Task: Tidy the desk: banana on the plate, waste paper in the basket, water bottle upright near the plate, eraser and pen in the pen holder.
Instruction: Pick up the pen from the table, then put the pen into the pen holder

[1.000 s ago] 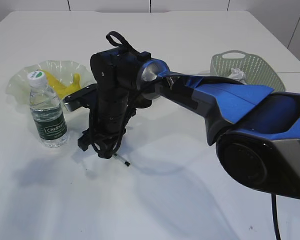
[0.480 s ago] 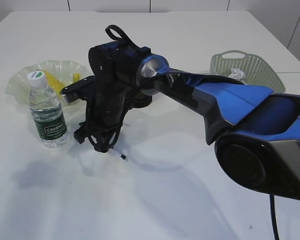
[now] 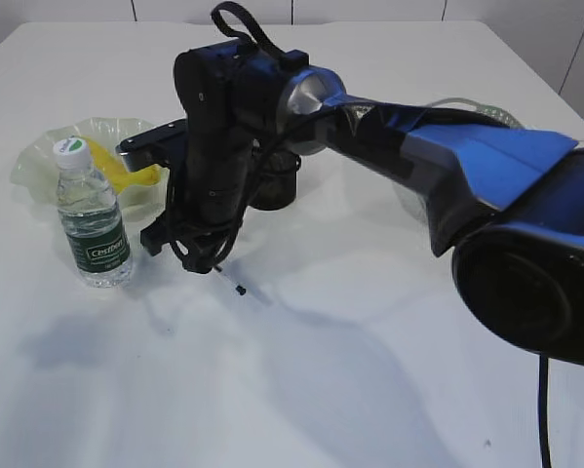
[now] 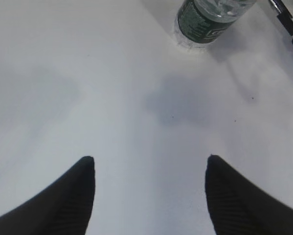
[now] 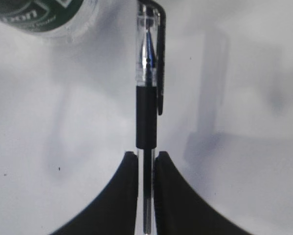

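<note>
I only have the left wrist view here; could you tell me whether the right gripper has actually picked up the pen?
Observer: Yes, the right gripper is shut on the pen, seen in its wrist view.
Operator: Thank you. Is the pen clear of the table?
Observer: In the exterior view its tip hangs just above the table.
Operator: And is the banana placed?
Observer: The banana lies on the plate, behind the upright water bottle.

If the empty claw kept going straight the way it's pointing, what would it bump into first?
Probably just the bare white table. The left gripper is open and aims down at it. The water bottle stands further ahead and slightly right, so it likely misses it, though depth is hard to judge.
</note>
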### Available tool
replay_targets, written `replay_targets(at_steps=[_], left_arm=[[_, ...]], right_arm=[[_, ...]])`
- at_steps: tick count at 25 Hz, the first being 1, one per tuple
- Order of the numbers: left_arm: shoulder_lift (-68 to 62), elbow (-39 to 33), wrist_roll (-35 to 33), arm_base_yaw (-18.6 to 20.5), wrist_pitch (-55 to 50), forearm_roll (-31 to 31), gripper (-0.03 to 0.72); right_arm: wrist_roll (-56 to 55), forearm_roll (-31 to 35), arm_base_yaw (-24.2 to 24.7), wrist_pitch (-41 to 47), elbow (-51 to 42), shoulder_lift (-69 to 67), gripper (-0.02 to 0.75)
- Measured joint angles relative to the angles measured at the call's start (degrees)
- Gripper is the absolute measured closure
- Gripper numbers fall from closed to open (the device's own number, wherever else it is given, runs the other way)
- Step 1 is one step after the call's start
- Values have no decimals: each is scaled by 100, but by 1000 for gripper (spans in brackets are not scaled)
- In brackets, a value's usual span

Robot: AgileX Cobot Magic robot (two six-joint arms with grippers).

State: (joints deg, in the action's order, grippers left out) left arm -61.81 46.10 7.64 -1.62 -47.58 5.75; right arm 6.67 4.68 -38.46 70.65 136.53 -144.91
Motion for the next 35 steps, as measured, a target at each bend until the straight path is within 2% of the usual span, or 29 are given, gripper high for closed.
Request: replay_targets(at_steps=[12, 18, 22, 26, 35], left_arm=[[0, 0, 0, 0, -79, 0, 193], [0, 0, 0, 0, -97, 0, 193], [0, 0, 0, 0, -110, 0, 193], [0, 0, 0, 0, -119, 0, 193], [0, 0, 0, 0, -119, 0, 193]], right_arm=[[-218, -144, 88, 0, -2203, 1381, 696], [-220, -165, 559, -90, -3682, 2446, 696], [-125, -178, 975, -824, -5028, 3464, 696], [81, -156, 1329, -1686, -5942, 4296, 696], [469, -44, 1420, -3643, -6106, 4592, 696]])
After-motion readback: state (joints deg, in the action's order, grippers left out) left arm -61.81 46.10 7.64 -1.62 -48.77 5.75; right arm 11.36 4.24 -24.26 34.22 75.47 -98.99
